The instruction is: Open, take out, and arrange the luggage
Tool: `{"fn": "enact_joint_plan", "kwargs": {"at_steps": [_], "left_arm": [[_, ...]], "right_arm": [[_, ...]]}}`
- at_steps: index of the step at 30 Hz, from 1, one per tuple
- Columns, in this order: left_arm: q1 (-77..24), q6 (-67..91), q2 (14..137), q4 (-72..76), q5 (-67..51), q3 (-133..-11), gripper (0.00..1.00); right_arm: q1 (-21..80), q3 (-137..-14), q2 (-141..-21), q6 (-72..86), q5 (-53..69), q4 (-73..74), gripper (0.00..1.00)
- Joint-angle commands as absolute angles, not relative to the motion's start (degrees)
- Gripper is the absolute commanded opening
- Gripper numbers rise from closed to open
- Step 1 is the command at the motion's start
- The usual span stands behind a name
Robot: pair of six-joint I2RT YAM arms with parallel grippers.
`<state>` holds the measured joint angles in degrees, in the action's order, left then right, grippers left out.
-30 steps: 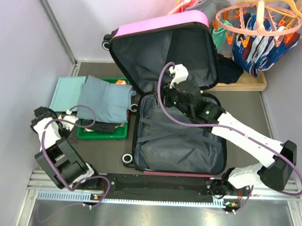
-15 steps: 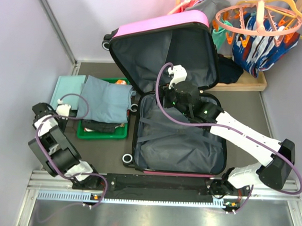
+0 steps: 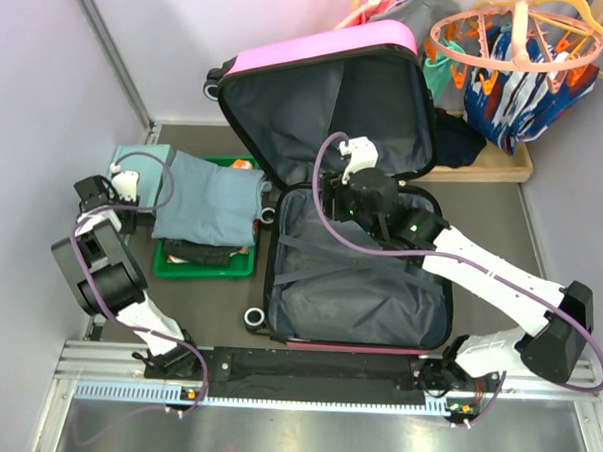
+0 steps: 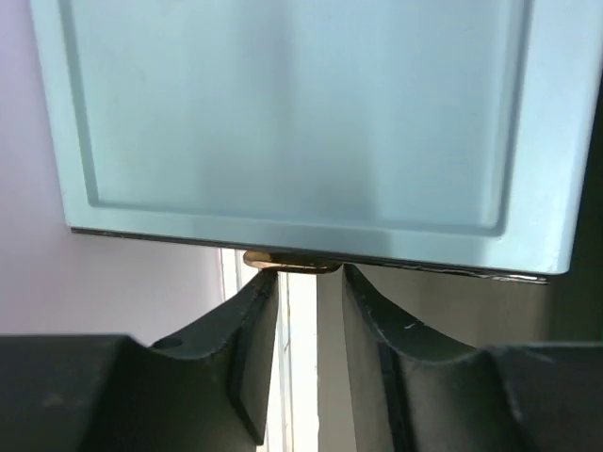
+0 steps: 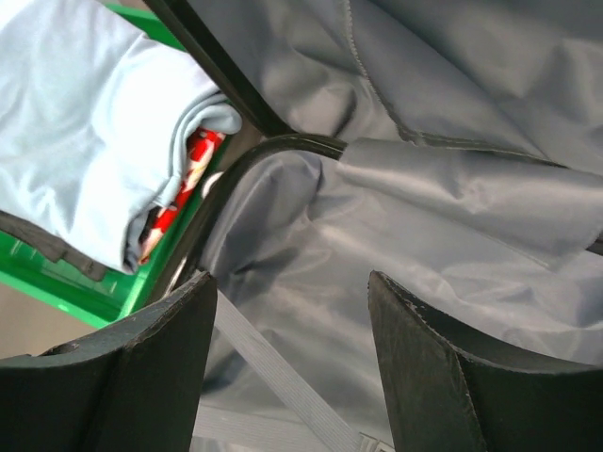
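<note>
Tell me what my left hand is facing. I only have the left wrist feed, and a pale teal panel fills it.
Observer: From above, that is a pale-teal box lying flat by the left wall, just left of the green tray.
Operator: Is anything on top of it?
Observer: A folded grey-blue cloth piled on the tray appears to overlap the box's right edge.
Operator: And the luggage?
Observer: The luggage lies open with its lid propped up toward the back. The right hand hangs open over the grey lining near the hinge.
</note>
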<state>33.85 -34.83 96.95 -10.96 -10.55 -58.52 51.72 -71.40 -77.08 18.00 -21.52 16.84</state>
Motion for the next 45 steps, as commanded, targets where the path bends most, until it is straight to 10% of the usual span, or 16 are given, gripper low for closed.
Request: {"fn": "enact_joint_plan", "kwargs": {"at_steps": [1,7,17,30,45], "left_arm": [[34.0,-30.2,98.8,-3.1,-14.9,-61.5,0.39],[34.1,-31.0,95.6,-7.5,-14.2,-60.3,0.4],[31.6,-34.0,77.4,-27.2,-26.4,-57.0,0.99],[9.7,-34.4,54.9,-35.0,-30.0,-49.3,0.99],[9.2,-19.1,36.8,-18.7,-18.4,-31.1,0.99]], "right_arm": [[52.3,-71.2,-73.5,17.0,-24.8,16.8,0.65],[52.3,-70.2,-71.6,16.2,-26.7,17.4,0.66],[41.3,-64.1,-63.7,14.2,-30.8,20.7,0.82],[27.2,-40.4,-38.0,7.7,-24.9,5.6,0.95],[27.2,-19.9,-19.1,4.3,-25.5,-12.7,0.95]]}}
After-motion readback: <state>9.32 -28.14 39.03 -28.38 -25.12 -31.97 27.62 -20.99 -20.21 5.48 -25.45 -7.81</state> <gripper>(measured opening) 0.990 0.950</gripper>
